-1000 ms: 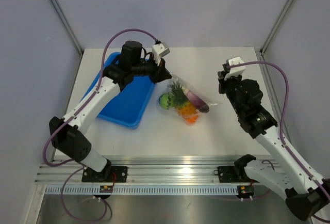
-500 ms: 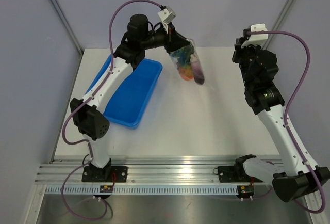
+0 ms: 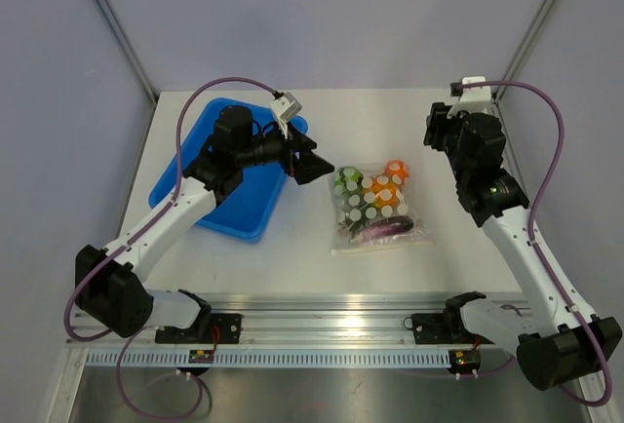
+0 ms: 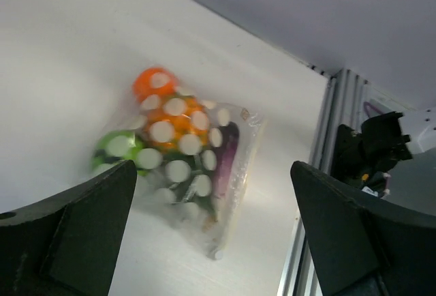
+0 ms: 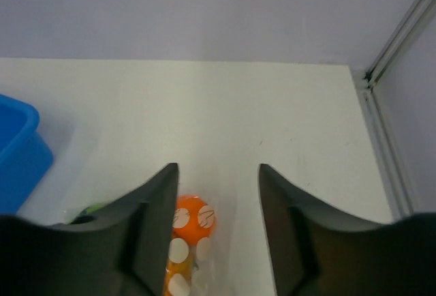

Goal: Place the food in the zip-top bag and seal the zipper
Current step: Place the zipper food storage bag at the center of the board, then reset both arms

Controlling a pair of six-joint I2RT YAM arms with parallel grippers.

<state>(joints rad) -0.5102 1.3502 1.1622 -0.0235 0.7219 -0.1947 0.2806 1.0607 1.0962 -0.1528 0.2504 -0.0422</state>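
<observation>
Top external, white table (image 3: 283, 269), grey walls (image 3: 322, 14), zip-top bag (image 3: 376, 205)

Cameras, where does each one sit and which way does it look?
Top external: high behind the arm bases, looking down on the table, blue tray and zip-top bag; left arm and right arm show.
Left wrist: on the left arm, looking down across at the bag; its open left end effector shows as dark fingers.
Right wrist: on the right arm, looking over the table toward the back wall; the right end effector frames the orange ball.
Shared: both wrist views show the orange ball in the bag.
</observation>
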